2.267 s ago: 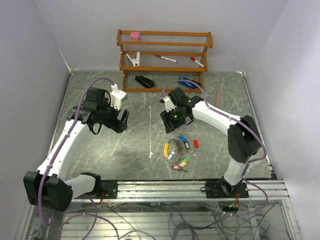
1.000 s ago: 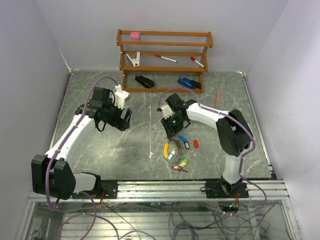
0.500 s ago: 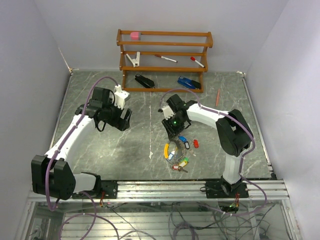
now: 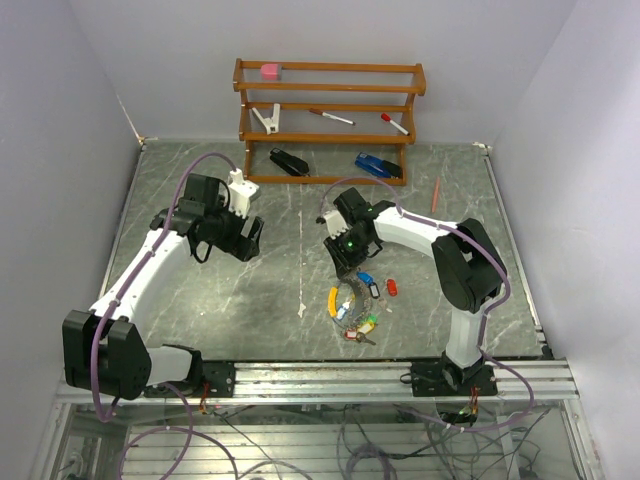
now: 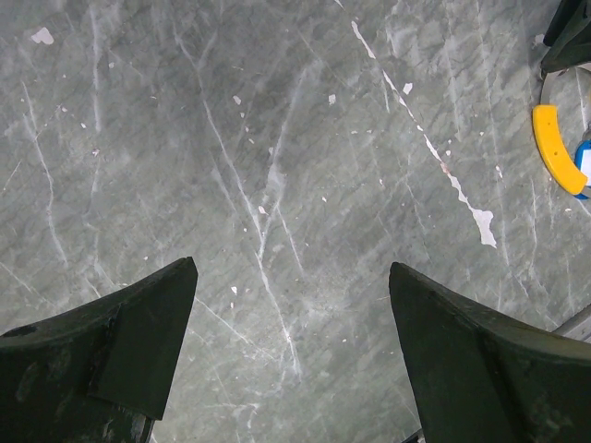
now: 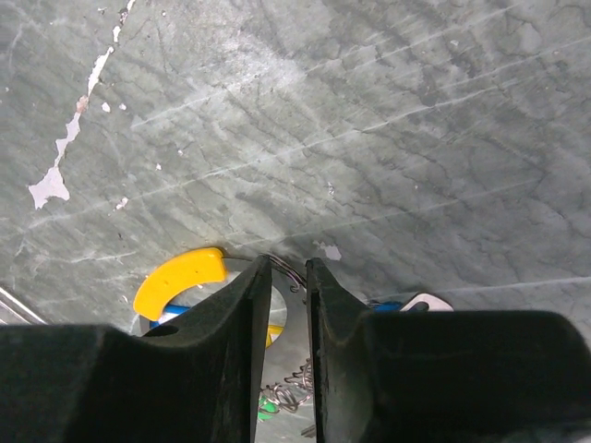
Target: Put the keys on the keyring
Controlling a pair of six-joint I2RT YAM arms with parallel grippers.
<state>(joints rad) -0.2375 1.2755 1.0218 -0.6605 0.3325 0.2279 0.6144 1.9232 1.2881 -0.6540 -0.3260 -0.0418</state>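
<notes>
left arm (image 4: 135,275) and right arm (image 4: 415,232) are both wearing white link shells over chunky black joint housings; a lilac cable (image 4: 207,157) is running along each one; a green LED (image 4: 351,241) is glowing on the right wrist; fingers (image 5: 111,351) are showing matte black, wedge-shaped, left and right alike

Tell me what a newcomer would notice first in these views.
The bright heap of keys with coloured tags, right of centre near the front edge of the table, stands out first. The right gripper is down at its far end, jaws nearly together at the thin keyring wire; whether they grip it is unclear. The left gripper hangs wide open over bare table on the left.
</notes>
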